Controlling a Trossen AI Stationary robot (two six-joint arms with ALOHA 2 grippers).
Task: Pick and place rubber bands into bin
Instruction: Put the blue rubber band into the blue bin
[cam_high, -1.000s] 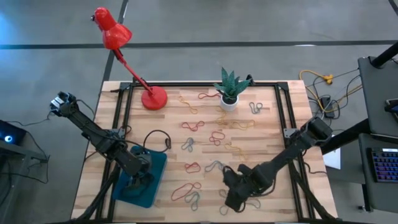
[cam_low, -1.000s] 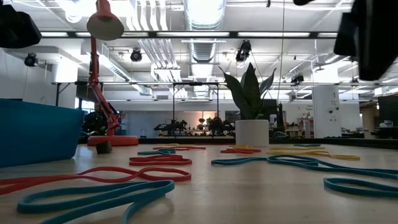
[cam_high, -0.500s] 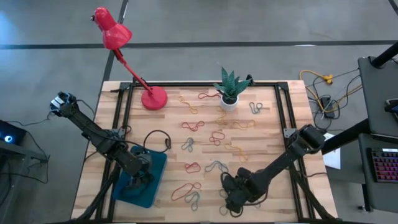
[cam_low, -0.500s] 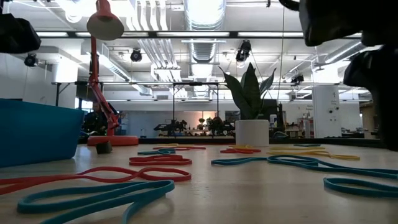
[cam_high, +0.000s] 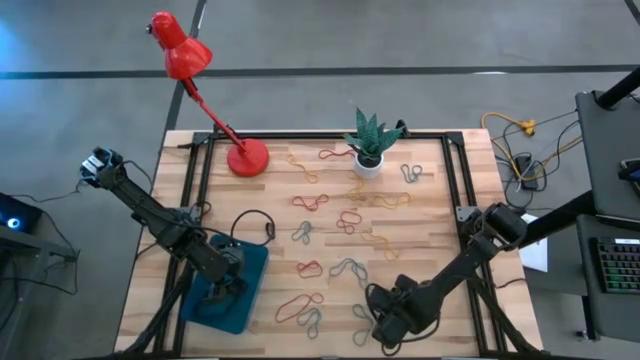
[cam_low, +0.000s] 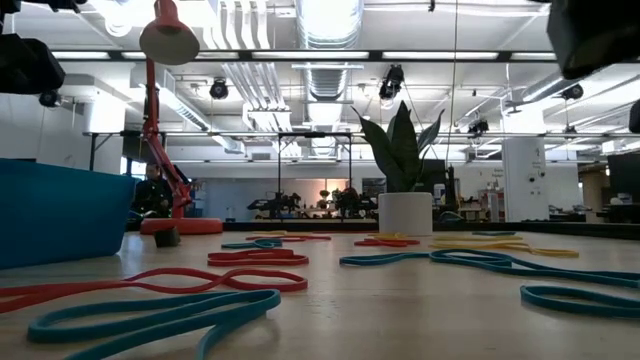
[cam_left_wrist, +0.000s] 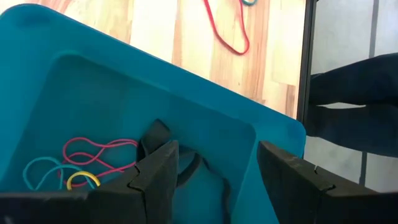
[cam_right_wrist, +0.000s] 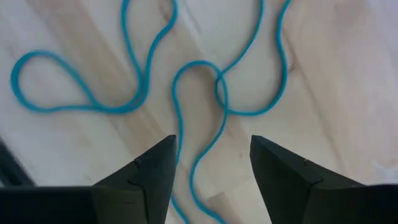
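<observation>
High view, surface: a pale wooden desk on a black frame, standing on a grey floor crossed by a dark line
High view, rubber bands: loose rubber bands in red, yellow and grey-blue lie scattered from near the desk's back edge to its front edge
High view, bin: the teal bin sits at the desk's front left corner, with the left gripper over it
High view, right gripper: the right gripper hangs at the front edge, right of centre, beside a grey-blue band
High view, fixtures: a red lamp stands at the back left corner, a white plant pot at the back edge
Low view, room: a hall with ceiling ducts and strip lights; teal and red bands lie nearest the lens, the bin's wall at the left edge, the pot mid-desk
Left wrist view, bin contents: only here the bin's inside shows, holding red, teal and yellow bands; the left fingers stand parted and hold nothing
Right wrist view, desk: only here a looping teal band on bare wood shows close up, the right fingers spread apart above it, gripping nothing
</observation>
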